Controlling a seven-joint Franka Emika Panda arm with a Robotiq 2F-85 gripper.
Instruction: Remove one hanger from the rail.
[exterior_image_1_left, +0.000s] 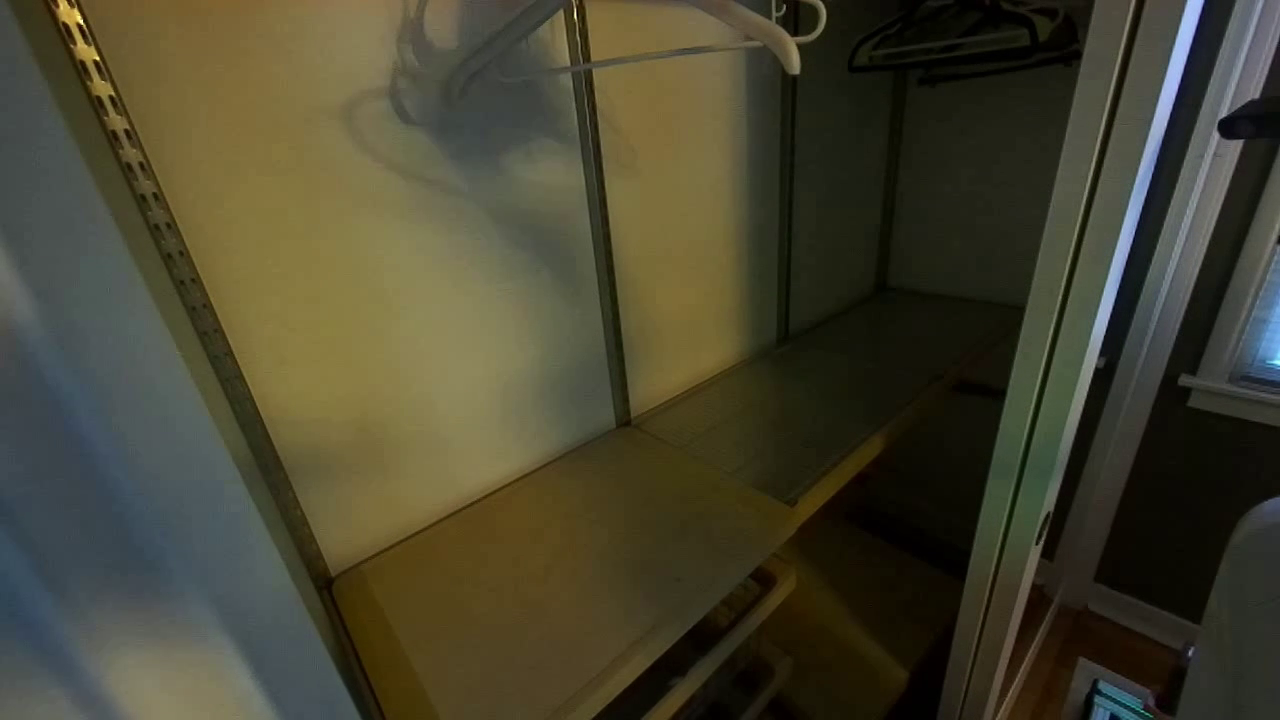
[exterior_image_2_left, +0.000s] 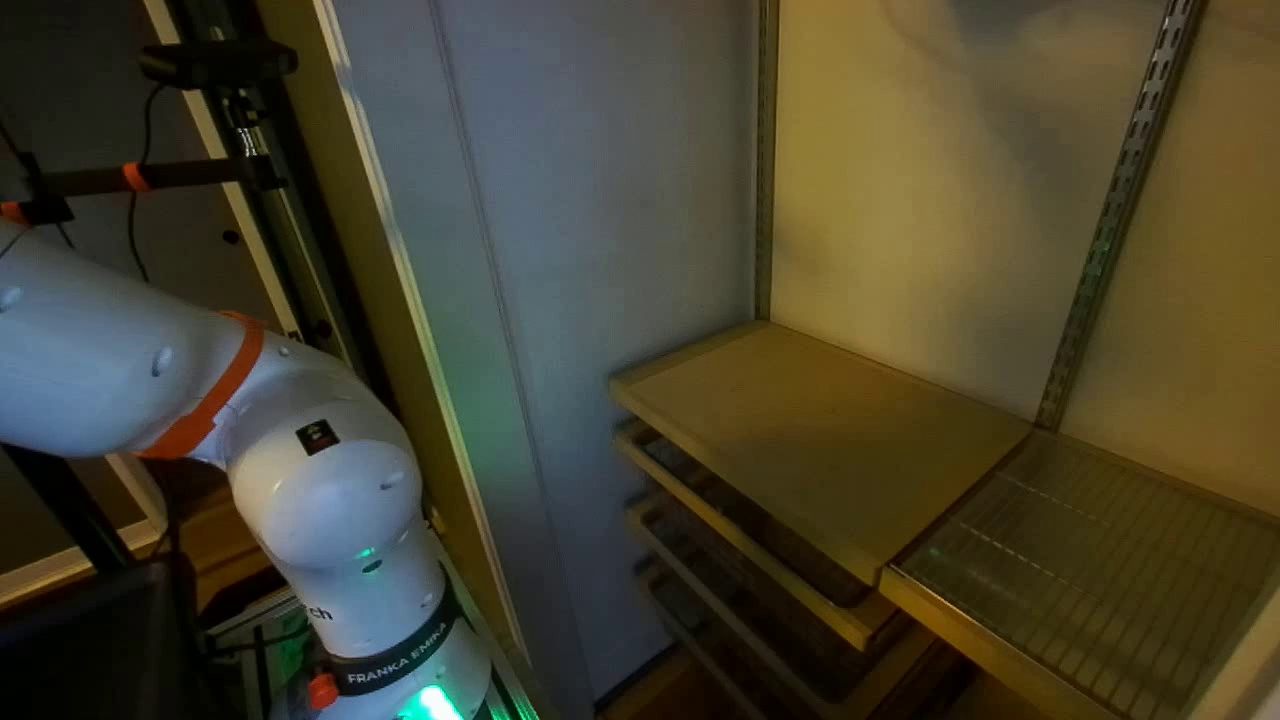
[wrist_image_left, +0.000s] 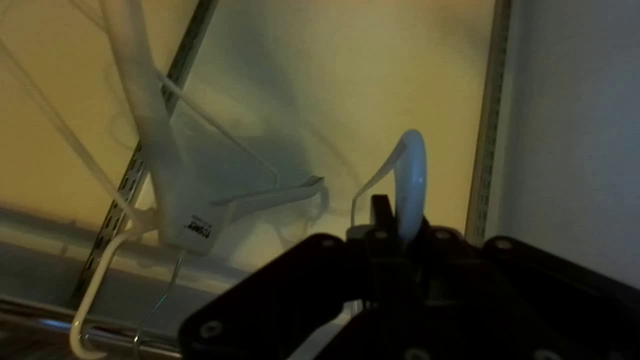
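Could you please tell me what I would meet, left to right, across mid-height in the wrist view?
A thin white hanger bar, a slotted post, a lettered white hanger, a white hanger's bent end, a second slotted post, a blue-grey side wall.

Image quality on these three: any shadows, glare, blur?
Wrist view: gripper almost a black silhouette, soft shadows on the back wall, a glint on the rail. In an exterior view, the near panel looks blurred and the far shelf dim; in an exterior view, the green base light looks blown out.
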